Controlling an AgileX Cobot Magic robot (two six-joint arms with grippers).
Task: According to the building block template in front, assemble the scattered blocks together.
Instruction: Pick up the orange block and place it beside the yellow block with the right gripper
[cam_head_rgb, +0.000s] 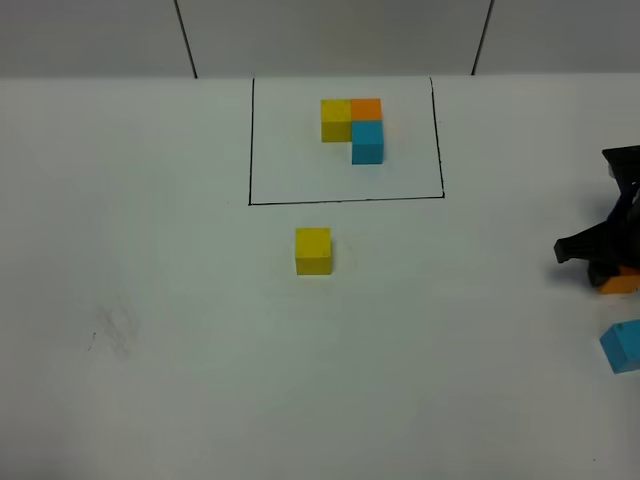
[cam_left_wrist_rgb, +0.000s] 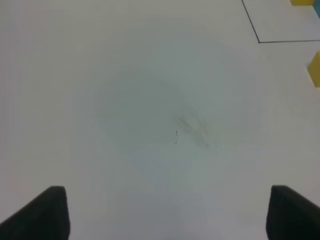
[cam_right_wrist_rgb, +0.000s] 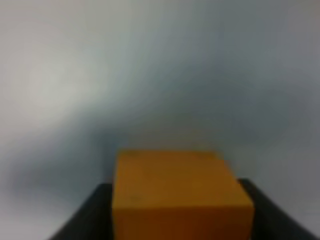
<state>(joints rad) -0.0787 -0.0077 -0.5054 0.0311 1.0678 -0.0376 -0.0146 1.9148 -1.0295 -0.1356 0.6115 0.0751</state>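
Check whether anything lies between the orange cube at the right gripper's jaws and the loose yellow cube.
Nothing visible does. The stretch from the orange cube to the loose yellow cube holds nothing; the blue cube sits nearer the camera, off that line.

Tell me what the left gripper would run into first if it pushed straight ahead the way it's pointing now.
The left gripper would probably meet only the bare white table, near the faint grey smudge; the loose yellow block lies off to one side. Depth is unclear.
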